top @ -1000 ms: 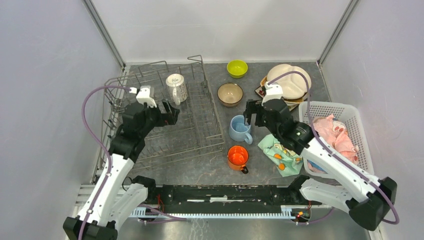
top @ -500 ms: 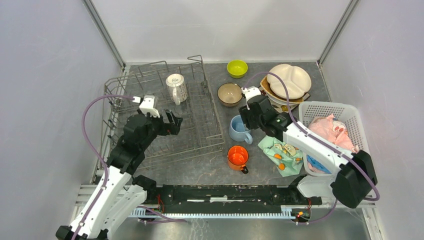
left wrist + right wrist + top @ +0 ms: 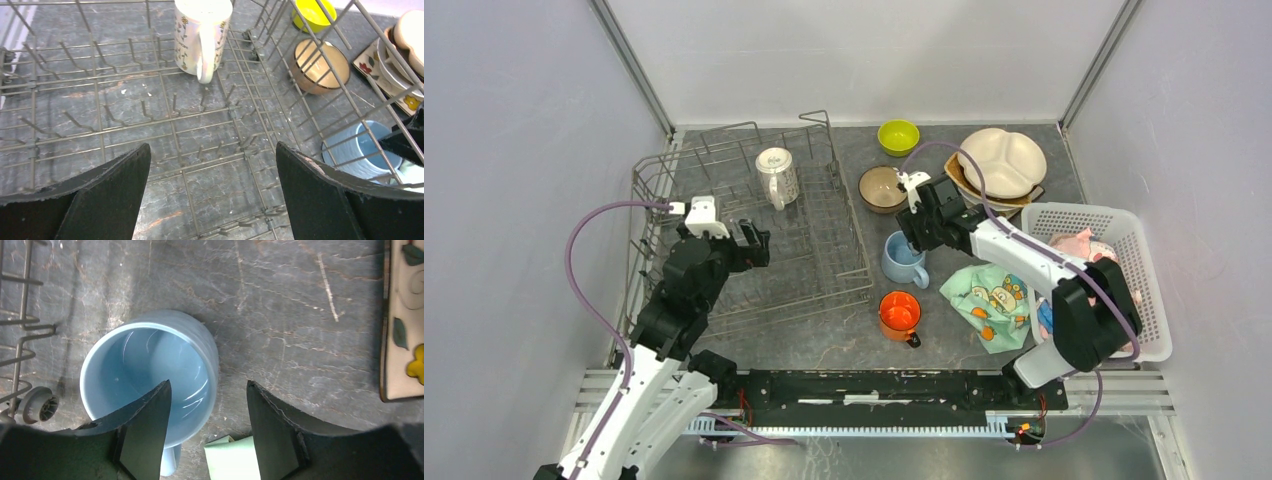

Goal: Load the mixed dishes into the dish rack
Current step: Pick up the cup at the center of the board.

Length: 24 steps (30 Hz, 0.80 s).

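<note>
The light-blue mug (image 3: pixel 904 262) (image 3: pixel 145 360) stands upright on the table between the dish rack (image 3: pixel 839 255) (image 3: pixel 175 125) and a teal cloth (image 3: pixel 989 305). My right gripper (image 3: pixel 911 238) (image 3: pixel 208 385) hangs over the mug's right rim. One finger is above its hollow, the other outside the wall, and the jaws are open with a gap on both sides. My left gripper (image 3: pixel 759 245) (image 3: pixel 212 146) is wide open above the rack floor and holds nothing. A white patterned mug (image 3: pixel 776 175) (image 3: pixel 202 35) stands in the rack's far part.
An orange mug (image 3: pixel 899 313) sits near the front. A tan bowl (image 3: pixel 884 188) (image 3: pixel 317 65) and a lime-green bowl (image 3: pixel 898 137) lie behind. A cream sectioned plate (image 3: pixel 1002 162) tops a stack at back right. A white basket (image 3: pixel 1151 270) holds a pink cloth (image 3: pixel 1074 241).
My right arm swung left and down onto the light-blue mug, and its jaws narrowed around the rim. The left arm drew back slightly toward the near left, still open.
</note>
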Tool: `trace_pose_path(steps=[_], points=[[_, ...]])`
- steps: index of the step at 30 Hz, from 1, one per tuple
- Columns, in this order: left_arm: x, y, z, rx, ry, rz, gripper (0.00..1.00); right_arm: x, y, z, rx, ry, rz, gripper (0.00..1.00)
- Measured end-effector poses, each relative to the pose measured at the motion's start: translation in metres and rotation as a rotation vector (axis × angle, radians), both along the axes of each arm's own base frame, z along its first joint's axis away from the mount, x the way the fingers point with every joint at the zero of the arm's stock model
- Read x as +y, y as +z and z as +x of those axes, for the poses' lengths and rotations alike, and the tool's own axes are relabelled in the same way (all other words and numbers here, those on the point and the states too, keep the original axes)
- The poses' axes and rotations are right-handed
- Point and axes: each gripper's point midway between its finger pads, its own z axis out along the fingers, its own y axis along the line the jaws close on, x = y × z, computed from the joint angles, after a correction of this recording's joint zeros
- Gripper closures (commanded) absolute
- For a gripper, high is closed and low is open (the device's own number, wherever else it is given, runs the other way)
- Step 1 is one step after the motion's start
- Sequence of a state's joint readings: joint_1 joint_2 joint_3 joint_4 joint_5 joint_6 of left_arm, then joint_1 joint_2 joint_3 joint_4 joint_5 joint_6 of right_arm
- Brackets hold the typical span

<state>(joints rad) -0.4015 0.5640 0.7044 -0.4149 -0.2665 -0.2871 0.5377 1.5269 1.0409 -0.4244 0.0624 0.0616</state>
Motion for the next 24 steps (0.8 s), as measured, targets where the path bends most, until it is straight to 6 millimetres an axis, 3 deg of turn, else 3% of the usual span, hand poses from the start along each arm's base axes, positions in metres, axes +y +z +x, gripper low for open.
trace_pose_path(steps=[3,14,18,24], points=[[0.009,0.004,-0.001,-0.02,0.042,0.004,0.0,0.002,-0.008,0.0,0.023,0.023,-0.01,0.45],[0.021,0.013,-0.004,-0.055,0.099,0.004,0.0,0.005,-0.023,0.005,0.053,0.07,-0.046,0.52],[0.02,0.013,-0.004,-0.055,0.098,0.004,0.0,0.007,-0.026,0.005,0.059,0.079,-0.043,0.65],[0.02,0.012,-0.004,-0.055,0.097,0.004,0.0,0.003,-0.024,0.008,0.044,0.06,-0.057,0.94]])
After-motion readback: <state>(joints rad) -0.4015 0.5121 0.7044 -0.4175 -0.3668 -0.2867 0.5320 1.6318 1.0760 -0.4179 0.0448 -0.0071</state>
